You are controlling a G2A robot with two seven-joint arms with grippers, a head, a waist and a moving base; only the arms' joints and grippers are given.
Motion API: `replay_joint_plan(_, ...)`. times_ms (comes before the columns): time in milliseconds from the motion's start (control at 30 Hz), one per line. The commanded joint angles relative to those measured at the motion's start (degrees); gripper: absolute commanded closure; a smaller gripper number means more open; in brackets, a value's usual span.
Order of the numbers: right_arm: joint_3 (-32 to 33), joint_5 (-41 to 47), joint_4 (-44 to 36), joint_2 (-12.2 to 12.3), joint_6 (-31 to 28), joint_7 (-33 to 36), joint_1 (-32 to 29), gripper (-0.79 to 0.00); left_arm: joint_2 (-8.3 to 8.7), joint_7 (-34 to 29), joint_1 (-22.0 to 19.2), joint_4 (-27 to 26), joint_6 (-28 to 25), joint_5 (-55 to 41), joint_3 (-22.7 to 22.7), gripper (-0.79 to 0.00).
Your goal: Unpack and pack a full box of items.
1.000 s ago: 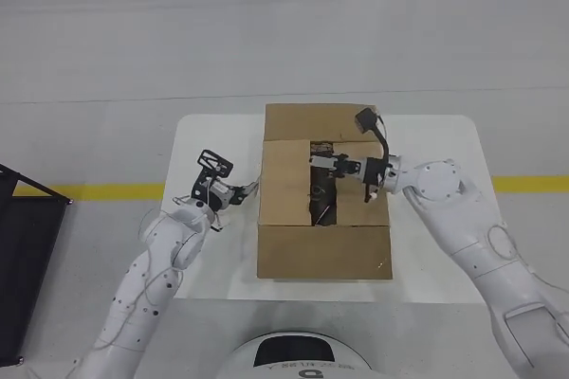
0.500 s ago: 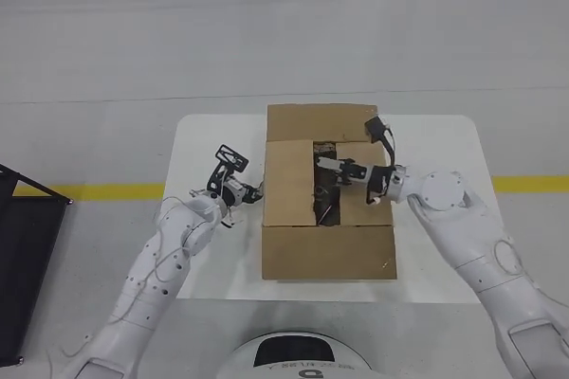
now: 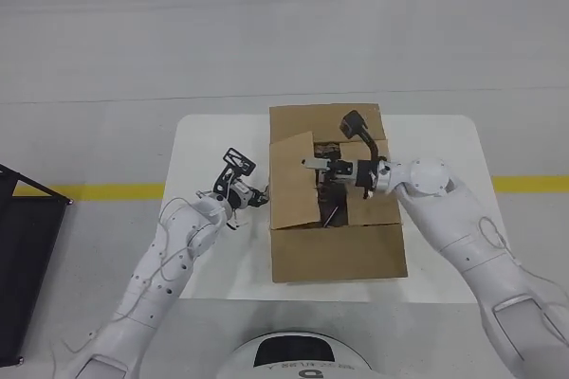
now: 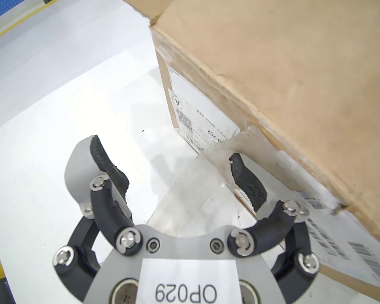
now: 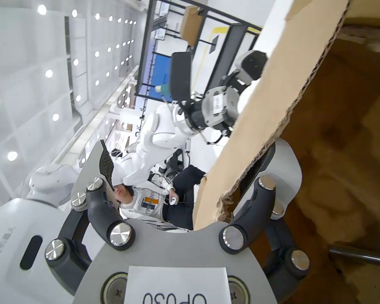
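Your right gripper [image 3: 310, 163] straddles the raised flap [image 3: 289, 185], fingers spread (likely to lever it open); your left gripper [image 4: 167, 156], also spread, hovers at nine o'clock of the box [image 3: 337, 251].

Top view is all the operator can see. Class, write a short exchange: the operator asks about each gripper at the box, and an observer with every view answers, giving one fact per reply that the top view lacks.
Operator: Does the left gripper have anything in it?
Observer: Nothing gripped. The left gripper is open with only a loose strip of clear tape between its fingers, close beside the box.
Operator: Is the raised flap clamped in the right gripper?
Observer: No. The right gripper is open. The flap passes edge-on between its fingers and lies against just one of them.
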Motion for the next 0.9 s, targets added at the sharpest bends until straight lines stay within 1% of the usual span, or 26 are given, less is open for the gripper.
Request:
replay_joint_plan(0,-0.4,1.9,0.3,-0.3,-0.6,2.3,0.7,-0.785,0.02,0.3,-0.1,0.0,-0.3,-0.2,0.0,-0.785)
replay_joint_plan(133,-2.3,4.4,0.6,-1.5,-1.1,4.5,2.7,-0.785,0.20,1.6,0.4,-0.9,-0.2,-2.4,-1.7,-0.785)
replay_joint_plan(200,-3.9,4.3,1.2,-2.4,-0.8,4.3,4.5,-0.785,0.71,2.5,1.9,-3.3,-1.0,-5.4,-4.9,-0.785)
replay_joint_plan(267,-5.6,3.6,1.3,-3.3,-0.1,3.7,6.3,-0.785,1.42,3.3,4.3,-6.3,-1.4,-7.5,-9.1,-0.785)
replay_joint_plan(367,-8.3,2.3,1.8,-4.7,1.6,2.7,9.3,-0.785,2.49,4.9,9.0,-11.3,-0.2,-8.8,-16.2,-0.785)
replay_joint_plan(400,-9.2,1.9,2.2,-5.3,2.3,2.4,10.4,-0.785,2.79,5.5,10.5,-12.5,0.5,-9.2,-18.6,-0.785)
replay_joint_plan(433,-9.8,1.8,2.6,-5.7,2.7,2.2,11.1,-0.785,2.96,5.8,11.5,-13.3,0.5,-9.5,-19.9,-0.785)
replay_joint_plan(467,-11.1,1.4,3.6,-6.5,3.6,1.9,12.7,-0.785,3.28,6.3,13.4,-14.4,0.7,-11.0,-23.0,-0.785)
replay_joint_plan(533,-13.2,1.3,5.6,-7.8,4.8,1.9,14.9,-0.785,3.71,7.0,16.3,-16.1,0.5,-13.5,-27.4,-0.785)
replay_joint_plan(633,-16.2,0.8,9.8,-10.0,6.4,1.3,17.9,-0.785,4.20,7.2,18.8,-16.9,-0.5,-16.8,-32.7,-0.785)
replay_joint_plan(700,-18.0,1.0,12.7,-11.4,7.4,1.1,19.6,-0.785,4.38,7.5,20.3,-17.3,-1.5,-19.4,-35.1,-0.785)
replay_joint_plan(800,-20.4,0.3,17.3,-13.5,9.9,0.5,21.8,-0.785,4.64,6.8,20.9,-17.1,-3.1,-23.4,-38.0,-0.785)
replay_joint_plan(867,-21.6,-0.3,20.1,-14.8,10.9,-0.6,22.9,-0.785,4.79,6.3,21.0,-16.8,-3.9,-24.7,-39.0,-0.785)
